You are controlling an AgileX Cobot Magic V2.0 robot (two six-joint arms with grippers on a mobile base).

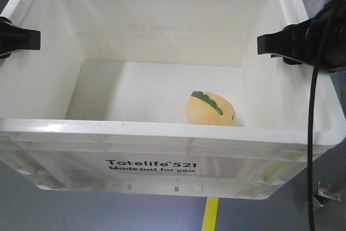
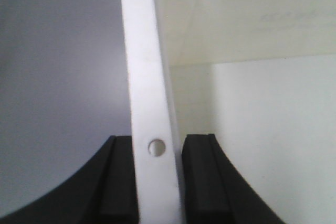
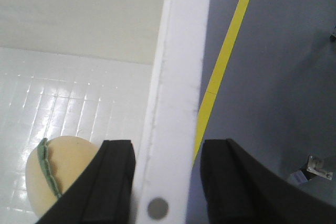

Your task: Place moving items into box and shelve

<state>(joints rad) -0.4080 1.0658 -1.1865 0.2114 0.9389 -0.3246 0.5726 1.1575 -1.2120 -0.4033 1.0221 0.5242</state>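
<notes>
The white box (image 1: pixel 162 128), printed "Totelife 521", fills the front view and hangs above the floor. A yellow-orange plush toy (image 1: pixel 212 109) with a green leaf strip lies on its bottom, right of centre. My left gripper (image 1: pixel 20 39) clamps the box's left rim (image 2: pixel 144 77), one black finger (image 2: pixel 118 182) on each side. On the opposite side, my right gripper (image 1: pixel 273 44) straddles the right rim (image 3: pixel 178 77). Its inner finger (image 3: pixel 113 182) touches the rim; a thin gap shows at the outer one. The toy (image 3: pixel 68 166) shows just inside that finger.
Grey floor lies below the box, crossed by a yellow line (image 1: pixel 211 213) that also runs along the outside of the right rim (image 3: pixel 231 40). A black cable (image 1: pixel 312 133) hangs from the right arm. A small metal bracket (image 1: pixel 324 193) sits on the floor at lower right.
</notes>
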